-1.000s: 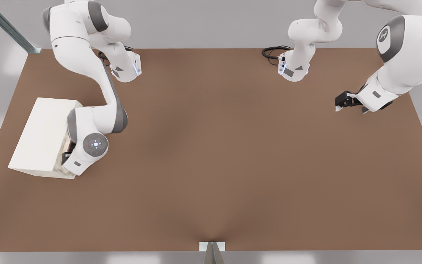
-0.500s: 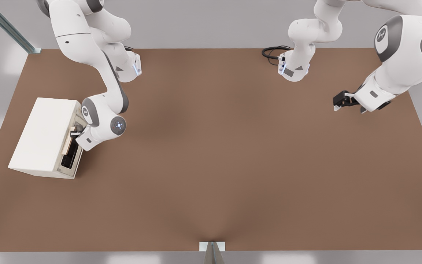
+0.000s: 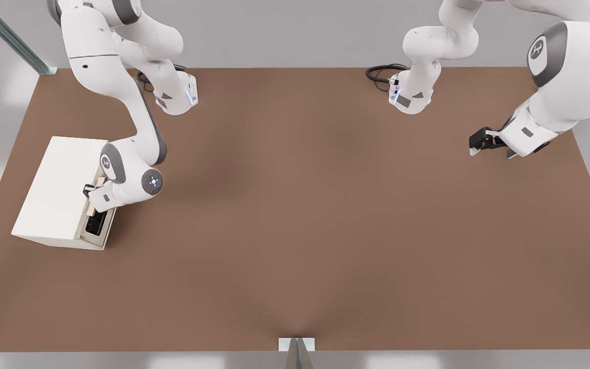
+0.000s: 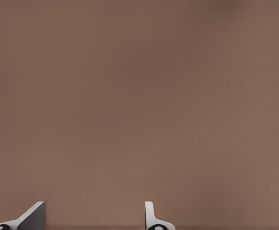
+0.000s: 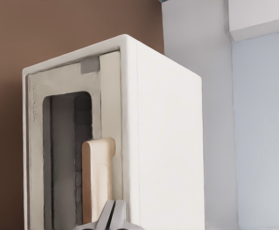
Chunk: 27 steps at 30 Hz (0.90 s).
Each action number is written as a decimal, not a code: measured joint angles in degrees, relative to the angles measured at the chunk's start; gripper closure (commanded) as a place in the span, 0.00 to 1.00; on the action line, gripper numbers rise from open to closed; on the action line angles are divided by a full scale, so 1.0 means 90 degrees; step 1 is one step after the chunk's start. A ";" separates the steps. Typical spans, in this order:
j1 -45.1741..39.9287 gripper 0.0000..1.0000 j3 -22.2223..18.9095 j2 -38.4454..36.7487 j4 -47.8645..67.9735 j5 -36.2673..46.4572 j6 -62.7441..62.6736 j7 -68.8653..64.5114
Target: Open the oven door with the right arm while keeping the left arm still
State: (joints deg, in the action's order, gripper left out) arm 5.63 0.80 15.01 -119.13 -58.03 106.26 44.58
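The pincer [image 3: 90, 189], fingers pressed together, sits at the oven door's [image 3: 98, 225] handle [image 5: 97, 179], right arm [image 3: 121, 107] bent downward.

Right arm [image 3: 121, 77]: glossy white multi-joint casing, dark grey joint bands, round grey button disc [image 3: 152, 181] with lit centre, black gripper [image 3: 88, 190] with pale grey fingertips [image 5: 111, 216], black cable [image 3: 144, 78] at base.

1. The surface [image 3: 295, 215] was a plain brown rectangle.
2. A white box oven [image 3: 59, 189] stood on it near the edge at the front view's left, roughly parallel to that edge.
3. The pincer [image 3: 90, 190] was at the oven's front face, by the tan handle [image 5: 97, 179].
4. A black cable [image 3: 381, 73] lay coiled at the far edge.
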 measured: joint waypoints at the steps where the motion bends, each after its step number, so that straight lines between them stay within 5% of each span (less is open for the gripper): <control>1: -0.0001 0.79 0.0000 0.0034 0.0002 -0.0018 0.0004 0.0051; 17: -0.0022 0.79 0.0015 0.0199 0.0052 -0.0089 0.0005 0.0531; 21: 0.1445 0.79 0.0053 0.0983 0.1658 0.0971 -0.0609 0.0657; 22: 0.1811 0.19 0.0061 0.1249 0.2362 0.1426 -0.0863 0.0694; 23: 0.1853 0.00 0.0064 0.1366 0.2925 0.1937 -0.1112 0.0689; 27: 0.0948 0.00 0.0075 0.1180 0.4697 0.4020 -0.1787 0.0099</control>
State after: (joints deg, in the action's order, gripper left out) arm 14.16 1.47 25.62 -76.86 -21.86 90.18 45.47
